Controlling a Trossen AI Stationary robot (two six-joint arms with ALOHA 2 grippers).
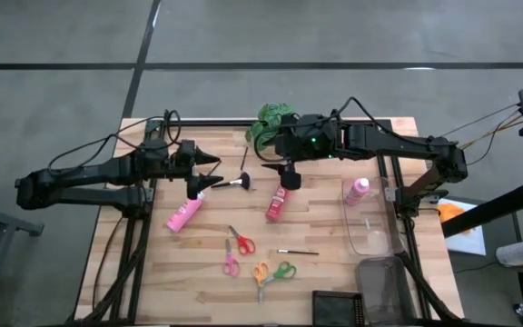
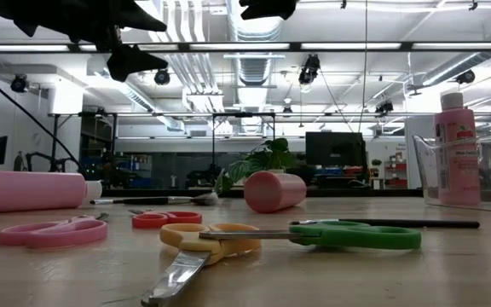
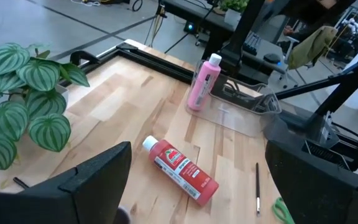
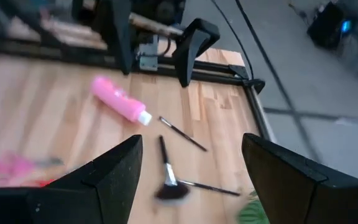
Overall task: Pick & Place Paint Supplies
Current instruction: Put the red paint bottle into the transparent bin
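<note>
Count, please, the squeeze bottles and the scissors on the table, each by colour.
Pink bottles: 2
Red bottle: 1
Red scissors: 1
Pink scissors: 1
Orange scissors: 1
Green scissors: 1
Total: 7

three squeeze bottles all up, one red bottle point(image 1: 277, 204) and two pink bottles point(image 1: 184, 215), four pairs of scissors point(image 1: 241, 242), roughly four thin brushes point(image 1: 298, 252), one leafy plant point(image 1: 271, 123), one clear container point(image 1: 370, 227)
</note>
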